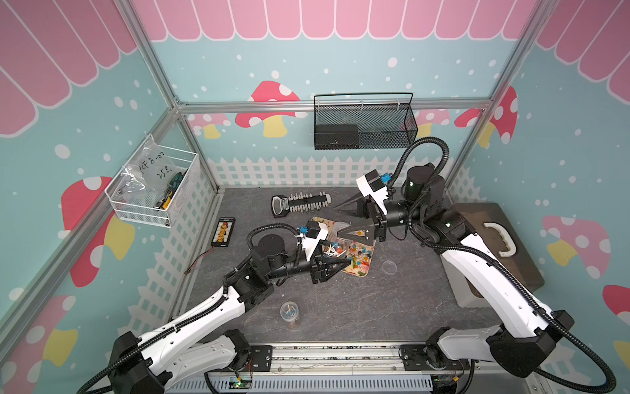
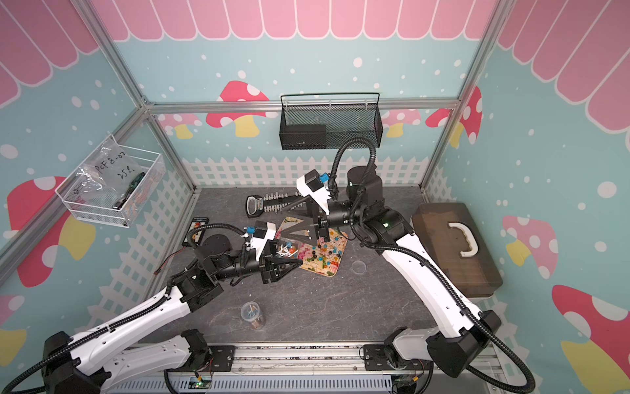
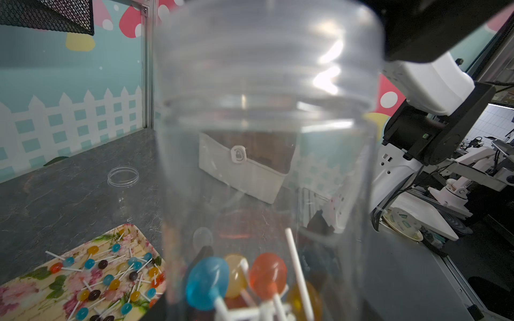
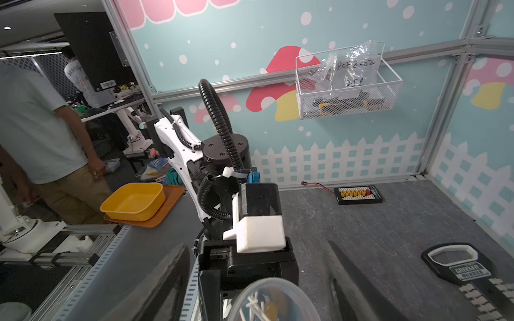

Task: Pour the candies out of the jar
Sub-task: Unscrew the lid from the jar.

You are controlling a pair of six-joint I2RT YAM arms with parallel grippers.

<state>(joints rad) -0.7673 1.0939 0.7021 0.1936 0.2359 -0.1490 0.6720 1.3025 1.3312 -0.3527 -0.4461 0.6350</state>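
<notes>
Most candies (image 3: 108, 279) already lie on the floral tray (image 3: 25, 300) under the left tool (image 1: 337, 262), which clamps the jar (image 3: 264, 139) — a few are left inside — while the right tool (image 1: 351, 220) gapes alongside.

Candies (image 3: 108, 279) lie on the tray (image 3: 25, 294); lid (image 3: 123, 175) beside it.

The candies (image 3: 114, 284) have orange, blue, yellow and near-black heads on white sticks. The tray (image 3: 16, 300) is cream, printed with pink roses and green leaves. The jar (image 3: 267, 139) is clear plastic. The tabletop (image 1: 341, 307) is dark grey with pale veins, like slate. The walls (image 1: 306, 61) are teal with white dots, red-and-yellow mushrooms, pink scallops and a white fence. The mesh basket (image 1: 363, 126) is black.
</notes>
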